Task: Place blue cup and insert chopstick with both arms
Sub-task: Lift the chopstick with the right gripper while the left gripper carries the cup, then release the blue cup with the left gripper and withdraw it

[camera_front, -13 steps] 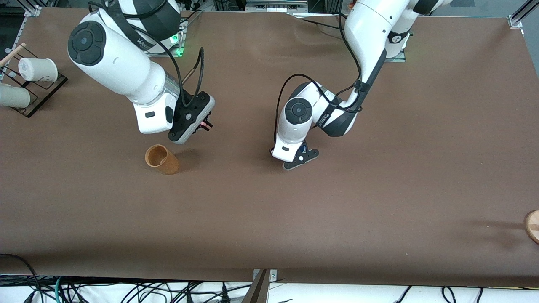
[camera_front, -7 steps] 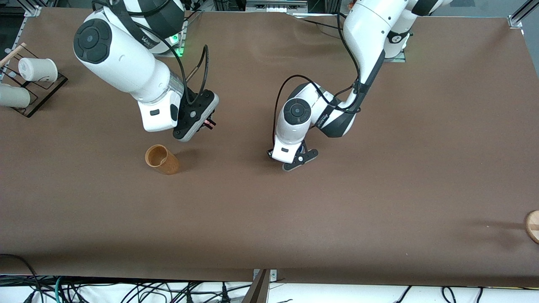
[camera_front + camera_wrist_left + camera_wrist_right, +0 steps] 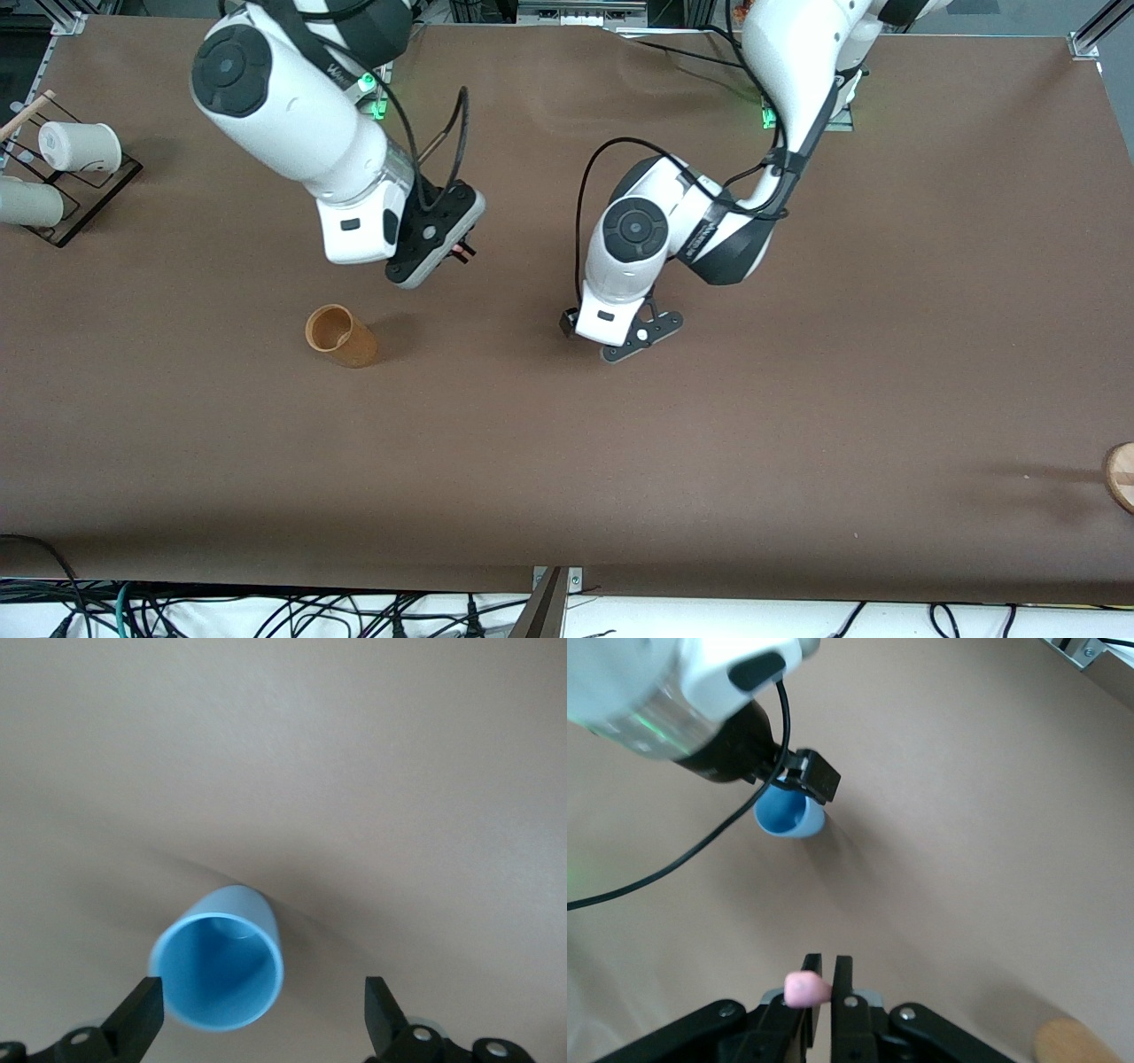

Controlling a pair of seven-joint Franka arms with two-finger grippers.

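Observation:
The blue cup [image 3: 217,970] stands upright on the table well below the open fingers of my left gripper [image 3: 261,992], more toward one finger than the other. In the front view my left gripper [image 3: 605,330] hides the cup. The right wrist view shows the cup [image 3: 788,815] under the left gripper [image 3: 808,775]. My right gripper [image 3: 827,961] is shut on the pink chopstick [image 3: 804,989]. In the front view it [image 3: 461,252] hangs over the table between the tan cup and the left arm, with the chopstick [image 3: 460,254] just showing.
A tan-orange cup [image 3: 339,335] stands near the right gripper and shows in the right wrist view [image 3: 1076,1043]. A black rack [image 3: 84,190] with white cups [image 3: 78,146] and a pale stick [image 3: 27,111] is at the right arm's end. A wooden disc [image 3: 1121,474] lies at the left arm's end.
My right arm has moved toward the left arm with the chopstick in its gripper. My left arm has opened its gripper and risen over the blue cup.

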